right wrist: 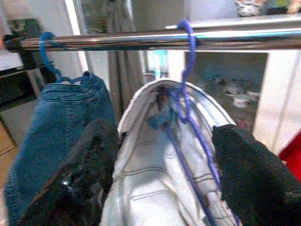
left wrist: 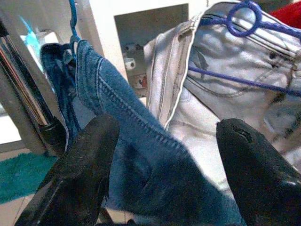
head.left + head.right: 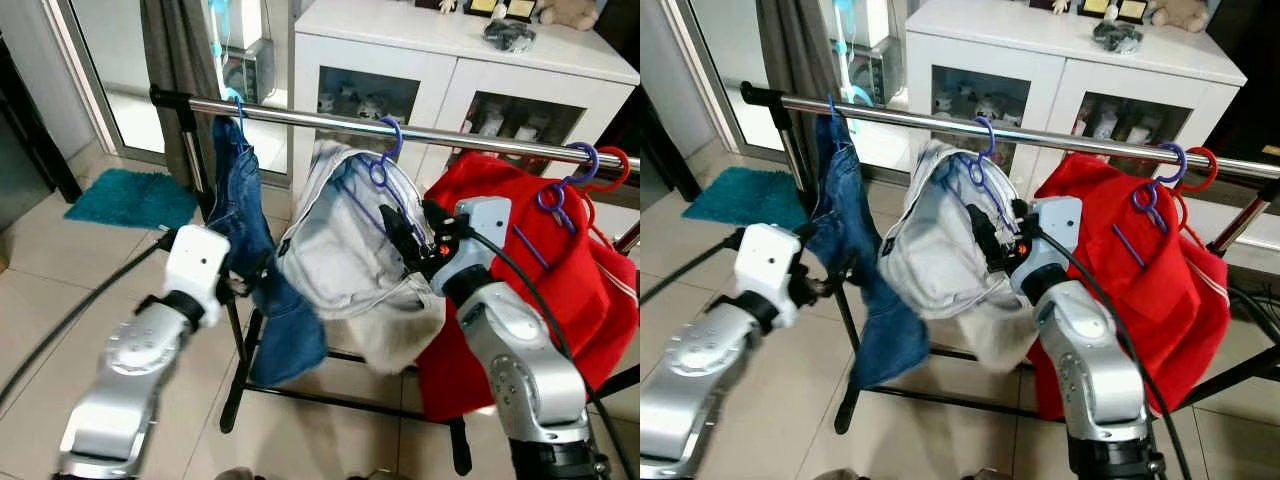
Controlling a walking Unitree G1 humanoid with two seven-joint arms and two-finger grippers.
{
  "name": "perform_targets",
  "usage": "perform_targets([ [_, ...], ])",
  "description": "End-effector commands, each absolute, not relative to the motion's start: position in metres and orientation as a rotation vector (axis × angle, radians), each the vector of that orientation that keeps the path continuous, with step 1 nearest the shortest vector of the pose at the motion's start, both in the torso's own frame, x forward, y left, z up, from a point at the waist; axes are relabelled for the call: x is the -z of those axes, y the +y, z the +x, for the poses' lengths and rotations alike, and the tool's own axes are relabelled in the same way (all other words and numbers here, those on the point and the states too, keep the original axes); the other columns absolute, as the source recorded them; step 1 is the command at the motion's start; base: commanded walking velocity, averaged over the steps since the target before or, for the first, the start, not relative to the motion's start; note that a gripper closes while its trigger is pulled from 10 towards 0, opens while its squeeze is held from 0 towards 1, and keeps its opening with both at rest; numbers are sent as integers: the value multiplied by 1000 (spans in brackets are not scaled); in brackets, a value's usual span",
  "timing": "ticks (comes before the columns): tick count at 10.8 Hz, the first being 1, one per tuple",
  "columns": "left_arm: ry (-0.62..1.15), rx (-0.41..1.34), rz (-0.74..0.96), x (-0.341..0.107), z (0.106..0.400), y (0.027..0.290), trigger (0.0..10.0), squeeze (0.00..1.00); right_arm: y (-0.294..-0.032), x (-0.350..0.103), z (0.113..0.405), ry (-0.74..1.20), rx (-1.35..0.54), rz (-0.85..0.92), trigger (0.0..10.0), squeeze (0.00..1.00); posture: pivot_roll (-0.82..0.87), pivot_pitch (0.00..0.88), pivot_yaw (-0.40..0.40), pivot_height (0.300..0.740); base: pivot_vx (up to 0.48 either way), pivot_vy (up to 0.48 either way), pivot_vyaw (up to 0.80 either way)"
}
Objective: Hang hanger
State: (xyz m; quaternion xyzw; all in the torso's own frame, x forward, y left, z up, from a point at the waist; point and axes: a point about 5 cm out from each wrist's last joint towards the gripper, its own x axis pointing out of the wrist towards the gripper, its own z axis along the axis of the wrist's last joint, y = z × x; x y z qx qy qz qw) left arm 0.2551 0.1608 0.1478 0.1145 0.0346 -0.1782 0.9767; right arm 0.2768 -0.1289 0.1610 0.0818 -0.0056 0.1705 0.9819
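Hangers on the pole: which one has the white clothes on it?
The middle purple hanger, hooked between the blue jeans and the red garment, carries the white garment.

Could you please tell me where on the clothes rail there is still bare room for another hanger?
The chrome rail is bare between the blue jeans and the purple hanger carrying the pale grey trousers, and again between that hanger and the red garment's hooks. The far right end is crowded with a purple and a red hook side by side.
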Motion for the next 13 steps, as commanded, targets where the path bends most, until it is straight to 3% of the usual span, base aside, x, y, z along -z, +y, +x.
perform_targets([
  [1,52,356,241,-150,258,158,10000,0,-129,-163,275,-11,-333,162,10000,1000,-29,0,-37,740,0,-394,0],
  [10,51,372,241,-147,264,153,10000,0,-131,-171,288,-55,-296,184,10000,1000,-47,0,-24,740,0,-397,0],
  [13,68,421,222,-146,262,148,10000,0,-137,-162,286,-20,-247,200,10000,1000,-27,0,-15,740,0,0,0],
])
